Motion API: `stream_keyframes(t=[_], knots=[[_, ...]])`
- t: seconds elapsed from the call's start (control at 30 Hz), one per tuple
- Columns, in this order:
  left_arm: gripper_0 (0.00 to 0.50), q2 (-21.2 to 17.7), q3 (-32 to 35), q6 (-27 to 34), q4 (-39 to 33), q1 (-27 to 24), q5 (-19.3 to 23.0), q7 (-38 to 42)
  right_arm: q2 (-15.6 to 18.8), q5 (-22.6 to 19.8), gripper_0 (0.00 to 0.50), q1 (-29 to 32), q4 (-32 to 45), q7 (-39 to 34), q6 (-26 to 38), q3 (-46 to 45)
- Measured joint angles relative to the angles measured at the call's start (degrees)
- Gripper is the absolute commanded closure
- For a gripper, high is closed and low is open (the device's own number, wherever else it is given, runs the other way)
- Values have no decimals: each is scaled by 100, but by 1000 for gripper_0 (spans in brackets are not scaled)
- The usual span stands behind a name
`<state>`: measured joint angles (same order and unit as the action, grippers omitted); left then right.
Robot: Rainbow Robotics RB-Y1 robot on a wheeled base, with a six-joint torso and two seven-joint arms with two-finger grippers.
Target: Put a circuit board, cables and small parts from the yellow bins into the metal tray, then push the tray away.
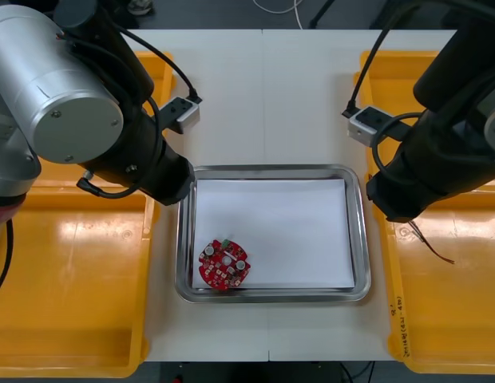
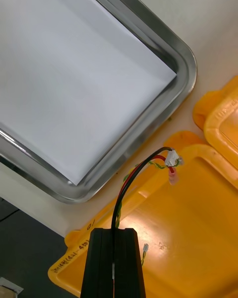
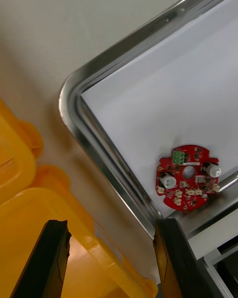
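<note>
R gripper (image 2: 115, 233) clamps cable (image 2: 119, 198) over bin (image 2: 198, 238); L gripper (image 3: 110, 223) beside tray (image 3: 113, 164).

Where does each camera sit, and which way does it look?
Front view: overhead, looking steeply down at the metal tray; left arm and right arm show.
Left wrist view: on that wrist, facing the tray corner and circuit board; jaws apart.
Right wrist view: on that wrist, facing tray and yellow bin; jaws shut on a cable.
All share the tray; front and left share the board.

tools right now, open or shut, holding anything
Left tool: open, empty, over the left yellow bin edge beside the metal tray.
Right tool: shut on the cable, above the right yellow bin.
</note>
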<state>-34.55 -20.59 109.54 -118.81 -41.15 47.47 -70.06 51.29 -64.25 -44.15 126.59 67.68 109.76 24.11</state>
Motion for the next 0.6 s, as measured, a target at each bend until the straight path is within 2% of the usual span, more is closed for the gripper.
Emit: stream_keyframes(t=[0.3, 0.5, 0.6], knots=[[0, -625, 254, 2, 75, -16, 77, 0, -656, 546, 500, -242, -77, 0, -108, 794], [0, -841, 590, 4, 461, -17, 144, -3, -1069, 763, 500, -410, -464, 31, -322, 1281], [0, -921, 737, 4, 704, -17, 146, -4, -1230, 949, 500, -437, -612, 366, -325, 1449]])
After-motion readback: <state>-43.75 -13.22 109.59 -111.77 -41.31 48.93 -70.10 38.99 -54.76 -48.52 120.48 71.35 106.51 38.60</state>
